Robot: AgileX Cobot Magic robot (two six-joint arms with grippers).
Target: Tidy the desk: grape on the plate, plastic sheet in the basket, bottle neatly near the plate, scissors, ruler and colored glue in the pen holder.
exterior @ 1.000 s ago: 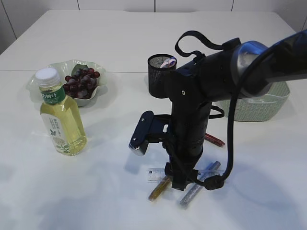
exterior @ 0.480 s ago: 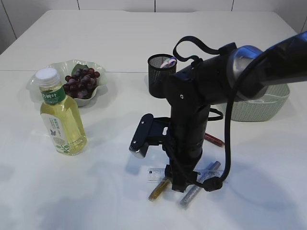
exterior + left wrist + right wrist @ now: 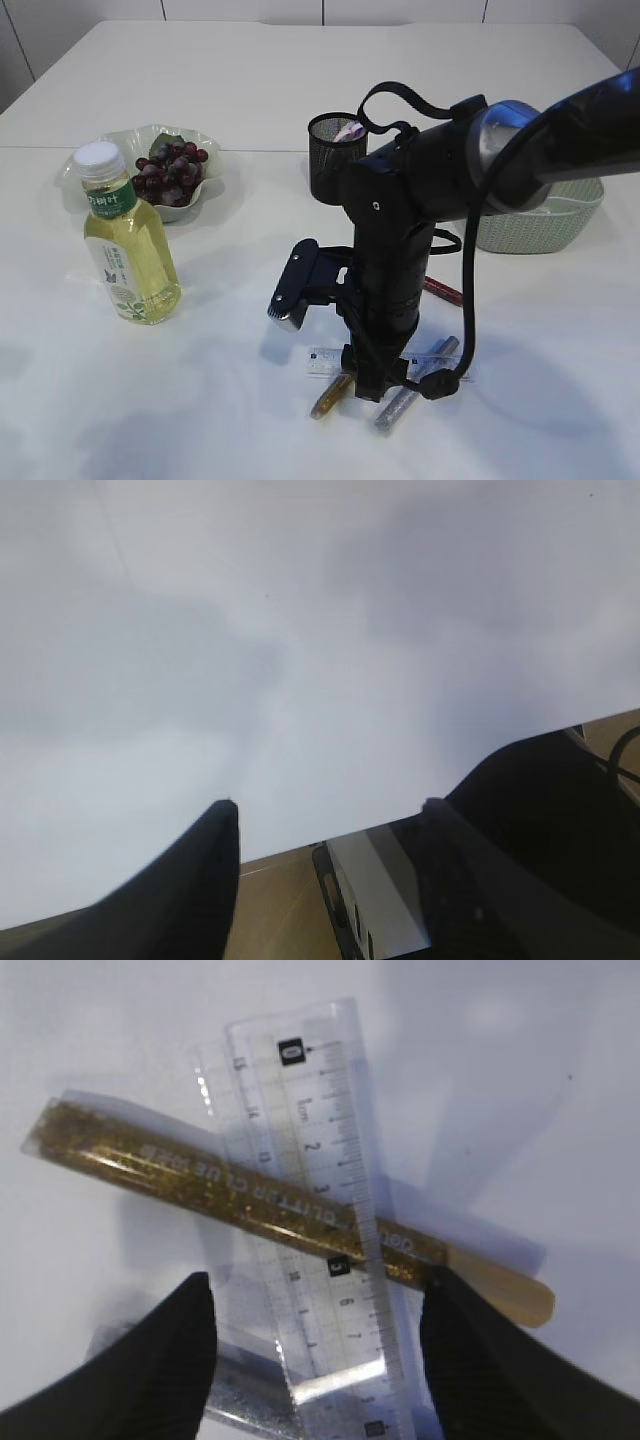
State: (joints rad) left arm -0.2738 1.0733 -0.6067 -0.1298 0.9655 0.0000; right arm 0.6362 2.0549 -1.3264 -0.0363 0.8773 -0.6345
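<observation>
My right gripper (image 3: 318, 1285) points straight down and stands open, its black fingers (image 3: 170, 1360) on either side of the clear ruler (image 3: 320, 1220). The ruler lies across a gold glitter glue tube (image 3: 200, 1170), with a silver tube (image 3: 250, 1400) partly under it. In the exterior view the right gripper (image 3: 372, 385) is low over the ruler (image 3: 325, 362), gold glue (image 3: 330, 397) and silver glue (image 3: 400, 405). Grapes (image 3: 172, 170) lie on the plate (image 3: 120, 140), and the bottle (image 3: 128, 240) stands upright in front of it. My left gripper (image 3: 330, 810) is open and empty. Scissors and plastic sheet are hidden.
The black mesh pen holder (image 3: 328, 160) stands behind the right arm with something pink sticking out (image 3: 350, 130). A pale green basket (image 3: 540, 220) sits at the right, partly behind the arm. The left wrist view shows bare table and its edge (image 3: 300, 845).
The right arm has sunk slightly over the ruler and glue tubes. Nothing on the table has moved.
</observation>
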